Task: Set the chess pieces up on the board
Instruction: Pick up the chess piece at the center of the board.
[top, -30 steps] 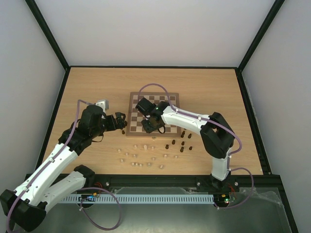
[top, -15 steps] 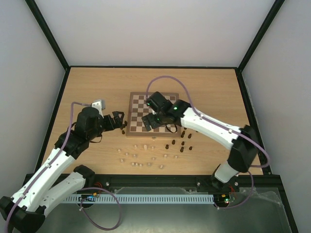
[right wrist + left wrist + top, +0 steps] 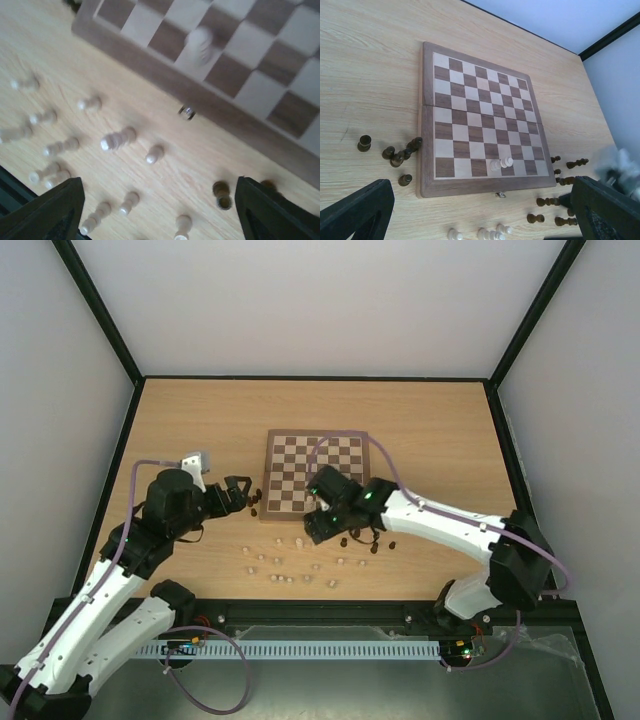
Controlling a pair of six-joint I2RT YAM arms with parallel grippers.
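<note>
A second ago my right jaws were low over the near rows of the board (image 3: 426,150) and nearly closed. Now they stand wide apart with nothing between them, and my right arm has pulled back off the board to the bench (image 3: 200,420), just in front of its near border. From this I judge that a piece was just set down. One cream piece stands in the near row of squares, upright as far as I can tell; my right wrist view shows it only as a blur. Below my right jaws stand the loose cream pieces (image 3: 117,140), all upright, so the next pick is probably among them. My left jaws are also wide apart and empty. They hover near the left border of the board, above a small group of dark pieces (image 3: 400,155) on the bench. Other dark ones (image 3: 378,537) lie near the front right corner. The task is only at its beginning, because almost all pieces are off the board.
</note>
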